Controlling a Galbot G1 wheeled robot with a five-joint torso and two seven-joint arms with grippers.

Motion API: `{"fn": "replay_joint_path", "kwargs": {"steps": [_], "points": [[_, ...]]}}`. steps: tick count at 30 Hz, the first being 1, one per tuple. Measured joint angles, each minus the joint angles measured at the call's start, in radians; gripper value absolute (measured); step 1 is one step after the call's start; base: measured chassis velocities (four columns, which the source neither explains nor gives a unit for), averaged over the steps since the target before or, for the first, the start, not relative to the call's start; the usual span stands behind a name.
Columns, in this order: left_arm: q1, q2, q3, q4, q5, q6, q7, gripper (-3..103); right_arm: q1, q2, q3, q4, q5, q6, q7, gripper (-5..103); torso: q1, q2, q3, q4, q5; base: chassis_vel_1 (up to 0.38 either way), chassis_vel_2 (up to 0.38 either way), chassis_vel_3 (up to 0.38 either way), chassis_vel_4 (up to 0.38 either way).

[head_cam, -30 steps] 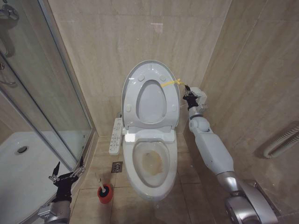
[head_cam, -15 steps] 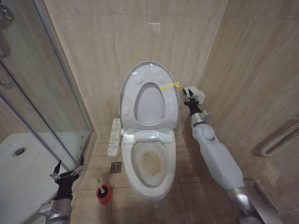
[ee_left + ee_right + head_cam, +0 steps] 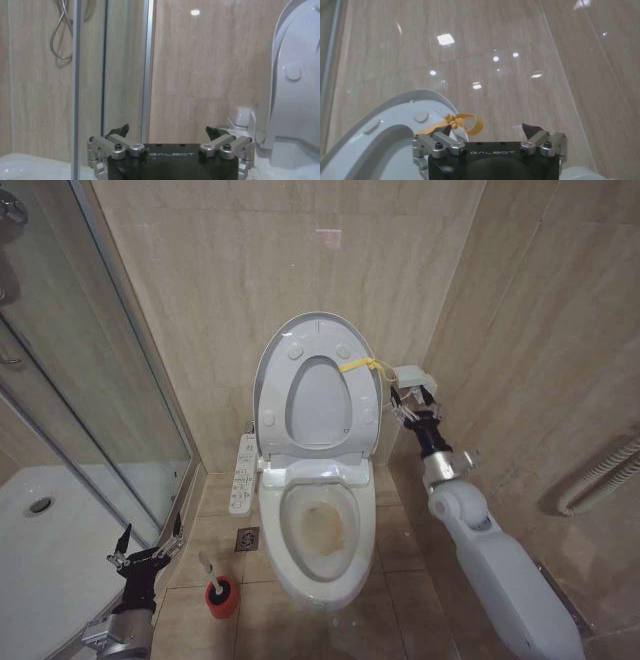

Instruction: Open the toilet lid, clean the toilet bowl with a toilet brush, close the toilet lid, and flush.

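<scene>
2 grippers frame the toilet bowl (image 3: 318, 530), our landmark throughout. Nearest us, to the bowl's left and low by the shower glass (image 3: 90, 380), our left gripper (image 3: 145, 552) hangs with its jaws spread wide and nothing between them. Just beyond it, between that gripper and the bowl's front, the toilet brush (image 3: 208, 564) stands in its red pot (image 3: 222, 598), its pale handle leaning up and away from the bowl. We judge that brush the next thing to fetch: it lies toward the bowl from the left jaws, its long axis near upright, and our left arm is far the nearer of the 2.

Farther back, the toilet lid (image 3: 318, 385) stands raised against the wall behind the bowl, the seat ring (image 3: 322, 405) up with it. At the lid's right edge the yellow strip (image 3: 366, 365) sticks out, and our right gripper (image 3: 412, 397) sits just beside it, jaws apart and gripping nothing.
</scene>
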Motion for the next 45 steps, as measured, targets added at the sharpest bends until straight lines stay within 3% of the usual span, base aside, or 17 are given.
{"fn": "replay_joint_path", "kwargs": {"steps": [1,13,15,19,22,26,31,35,39,43,45], "points": [[0.005,0.001,-0.001,-0.007,0.000,0.000,0.000,100,-0.023,-0.001,0.007,0.021,0.004,0.006,0.000,99,0.000,0.000,0.000,0.0001,0.0000,0.000,0.000,0.000,0.000],[0.031,0.009,0.006,-0.054,-0.004,0.001,0.000,100,-0.326,0.020,0.106,0.304,0.006,-0.027,0.018,100,0.000,0.000,0.000,-0.0001,-0.0001,0.000,0.000,0.000,0.000],[0.026,0.010,0.013,-0.054,-0.005,0.001,0.000,100,-0.442,0.050,0.146,0.371,-0.007,-0.039,0.026,100,0.000,0.000,0.000,0.0000,-0.0001,0.000,0.000,0.000,0.000],[0.019,0.010,0.023,-0.054,-0.005,0.001,0.001,100,-0.514,0.078,0.172,0.419,-0.019,-0.047,0.037,100,0.000,0.000,0.000,-0.0001,-0.0002,0.000,0.000,0.000,0.000],[0.005,0.003,0.047,-0.048,-0.005,0.001,0.001,100,-0.652,0.155,0.204,0.530,-0.046,-0.059,0.062,100,0.000,0.000,0.000,0.0001,-0.0002,0.000,0.000,0.000,0.000],[0.003,-0.001,0.064,-0.045,-0.003,-0.006,0.005,100,-0.738,0.232,0.191,0.609,-0.050,-0.069,0.077,100,0.000,0.000,0.000,-0.0002,-0.0005,0.000,0.000,0.000,0.000],[0.007,0.009,0.067,-0.056,-0.006,-0.013,0.016,100,-0.760,0.270,0.178,0.615,-0.111,-0.058,0.061,100,0.000,0.000,0.000,0.0001,-0.0004,0.000,0.000,0.000,0.000],[0.018,0.027,0.052,-0.063,-0.022,-0.048,0.048,100,-0.763,0.280,0.193,0.577,-0.224,-0.015,0.014,100,0.000,0.000,0.000,0.0002,-0.0003,0.000,0.000,0.000,0.000],[0.039,0.068,0.016,-0.078,-0.048,-0.114,0.130,100,-0.774,0.271,0.225,0.483,-0.347,0.081,-0.075,100,0.000,0.000,0.000,0.0001,-0.0001,0.000,0.000,0.000,0.000],[0.039,0.096,-0.008,-0.067,-0.066,-0.139,0.173,100,-0.771,0.265,0.234,0.432,-0.362,0.128,-0.131,100,0.000,0.000,0.000,0.0001,0.0000,0.000,0.000,0.000,0.000],[0.041,0.122,-0.034,-0.034,-0.084,-0.182,0.225,100,-0.770,0.271,0.233,0.399,-0.368,0.154,-0.156,100,0.000,0.000,0.000,-0.0001,-0.0002,0.000,0.000,0.000,0.000]]}}
